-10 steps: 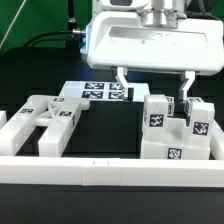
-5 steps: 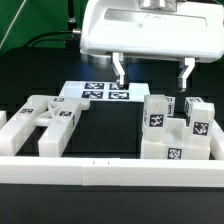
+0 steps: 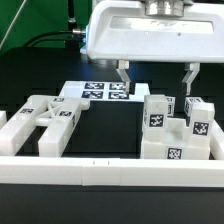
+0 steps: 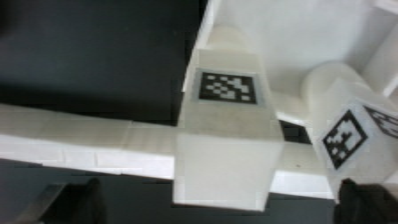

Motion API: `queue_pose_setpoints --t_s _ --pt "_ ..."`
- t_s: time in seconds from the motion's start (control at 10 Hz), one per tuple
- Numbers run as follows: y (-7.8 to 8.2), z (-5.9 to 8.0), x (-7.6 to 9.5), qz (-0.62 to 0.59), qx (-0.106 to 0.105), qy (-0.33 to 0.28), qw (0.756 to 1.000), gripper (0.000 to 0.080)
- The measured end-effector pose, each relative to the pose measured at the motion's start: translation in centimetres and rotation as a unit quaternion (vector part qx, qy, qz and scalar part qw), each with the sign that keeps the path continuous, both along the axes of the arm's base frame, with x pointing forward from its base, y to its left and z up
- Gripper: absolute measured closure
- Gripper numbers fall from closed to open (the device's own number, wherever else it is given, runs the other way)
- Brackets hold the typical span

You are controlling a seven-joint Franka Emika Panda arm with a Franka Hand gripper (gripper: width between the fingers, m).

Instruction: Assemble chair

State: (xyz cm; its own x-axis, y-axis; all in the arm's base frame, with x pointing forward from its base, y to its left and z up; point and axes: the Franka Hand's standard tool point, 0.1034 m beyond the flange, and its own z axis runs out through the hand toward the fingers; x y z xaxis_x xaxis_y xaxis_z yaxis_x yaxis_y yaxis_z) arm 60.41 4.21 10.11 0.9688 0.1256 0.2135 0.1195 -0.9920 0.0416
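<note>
The chair pieces are white blocks with black-and-white tags. An X-braced frame (image 3: 45, 120) lies at the exterior view's left. A cluster of upright blocks and leg bars (image 3: 168, 130) stands at the right. My gripper (image 3: 157, 78) hovers just above that cluster, open and empty, and its fingers (image 3: 124, 75) are clear of the pieces. In the wrist view a tagged bar (image 4: 228, 110) runs between the dark fingertips (image 4: 365, 200) of the gripper (image 4: 217, 205). A second tagged piece (image 4: 347, 130) sits beside the bar.
The marker board (image 3: 100, 92) lies flat behind the frame. A long plain white border rail (image 3: 110, 172) runs along the front and also shows in the wrist view (image 4: 89, 135). The table is black.
The gripper rose slightly, then shifted toward the exterior view's right over the block cluster. It stayed open and empty, and no piece moved.
</note>
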Motion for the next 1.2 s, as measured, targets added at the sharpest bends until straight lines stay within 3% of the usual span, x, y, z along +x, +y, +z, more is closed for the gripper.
queue_pose_setpoints --t_s 0.4,0.9,1.1,1.2 --pt "-0.1 -0.6 -0.3 -0.004 0.004 0.129 0.992 0.015" --pt "-0.3 -1.4 0.3 -0.005 0.001 0.096 0.995 0.015" --pt "0.0 -1.7 0.1 -0.004 0.001 0.098 0.995 0.0436" --pt "0.0 -1.6 0.2 -0.003 0.001 0.096 0.995 0.0515"
